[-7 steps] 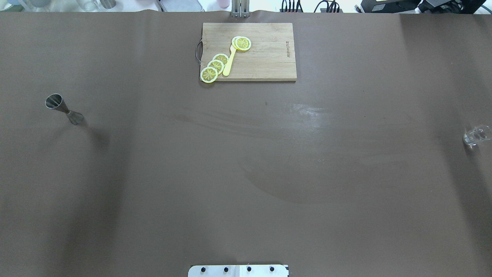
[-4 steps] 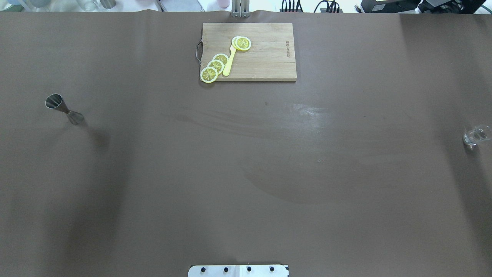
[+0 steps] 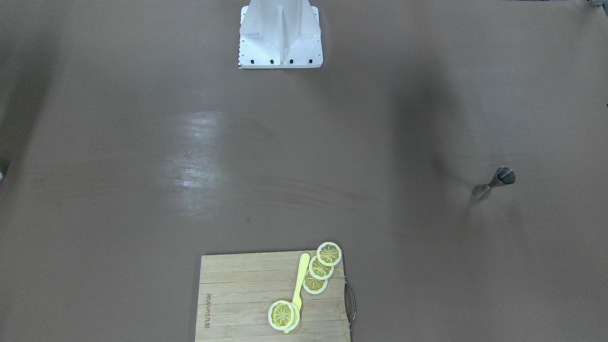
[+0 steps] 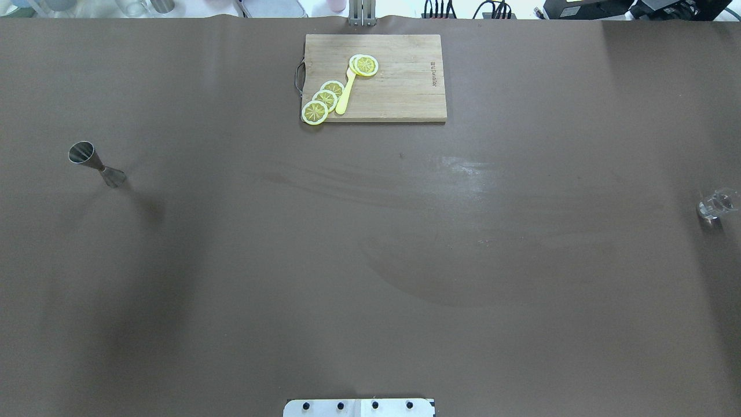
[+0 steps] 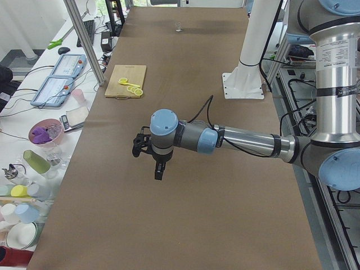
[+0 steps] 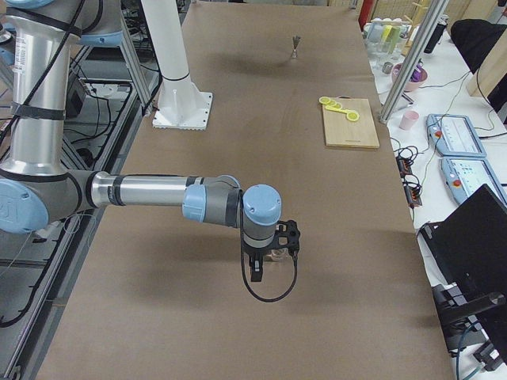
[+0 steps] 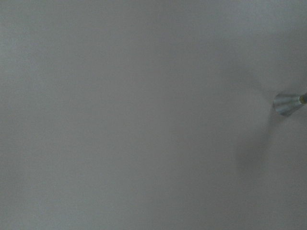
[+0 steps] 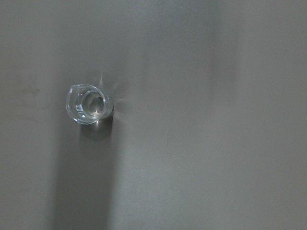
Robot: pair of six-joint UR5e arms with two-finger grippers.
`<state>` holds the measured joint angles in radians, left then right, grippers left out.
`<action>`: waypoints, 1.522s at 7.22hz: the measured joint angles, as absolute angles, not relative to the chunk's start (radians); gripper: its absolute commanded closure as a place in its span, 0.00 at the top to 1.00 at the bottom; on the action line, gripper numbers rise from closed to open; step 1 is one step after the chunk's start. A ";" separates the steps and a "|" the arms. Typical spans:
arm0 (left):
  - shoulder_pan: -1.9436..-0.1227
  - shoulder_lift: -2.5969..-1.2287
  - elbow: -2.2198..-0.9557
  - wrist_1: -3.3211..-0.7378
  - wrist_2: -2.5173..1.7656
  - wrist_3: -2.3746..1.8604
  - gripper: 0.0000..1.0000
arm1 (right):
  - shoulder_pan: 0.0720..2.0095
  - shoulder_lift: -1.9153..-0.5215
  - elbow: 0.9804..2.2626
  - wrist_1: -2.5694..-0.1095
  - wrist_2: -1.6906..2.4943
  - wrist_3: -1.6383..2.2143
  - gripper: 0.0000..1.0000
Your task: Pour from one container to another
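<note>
Metal measure (image 4: 95, 163) and glass (image 4: 716, 204) seem unmoved on the tabletop (image 4: 370, 260). The left end effector (image 5: 159, 170) and the right end effector (image 6: 255, 271) are both open.

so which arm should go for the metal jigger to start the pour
Left. The jigger stands on the robot's left side and shows at the edge of the left wrist view; the right gripper hangs by the glass at the opposite end.
</note>
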<state>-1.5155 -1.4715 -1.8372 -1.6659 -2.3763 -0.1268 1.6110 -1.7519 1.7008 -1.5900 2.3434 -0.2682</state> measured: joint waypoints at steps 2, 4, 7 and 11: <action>-1.515 -1.516 -1.840 -1.698 -2.373 -0.196 0.94 | 1.607 -1.757 1.659 -1.524 2.354 -0.332 1.00; -1.513 -1.530 -1.836 -1.807 -2.360 -0.281 0.94 | 1.605 -1.785 1.643 -1.437 2.420 -0.416 1.00; -1.486 -1.538 -1.848 -1.955 -2.313 -0.395 0.94 | 1.541 -1.864 1.588 -1.056 2.466 -0.433 0.97; -1.307 -1.539 -1.911 -2.219 -2.082 -0.706 0.95 | 1.464 -1.864 1.454 -0.636 2.461 -0.363 0.99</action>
<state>-1.3068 -1.5394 -1.9108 -2.2195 -2.0819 -0.7061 1.4640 -1.8636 1.4536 -0.6357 2.4614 -0.3634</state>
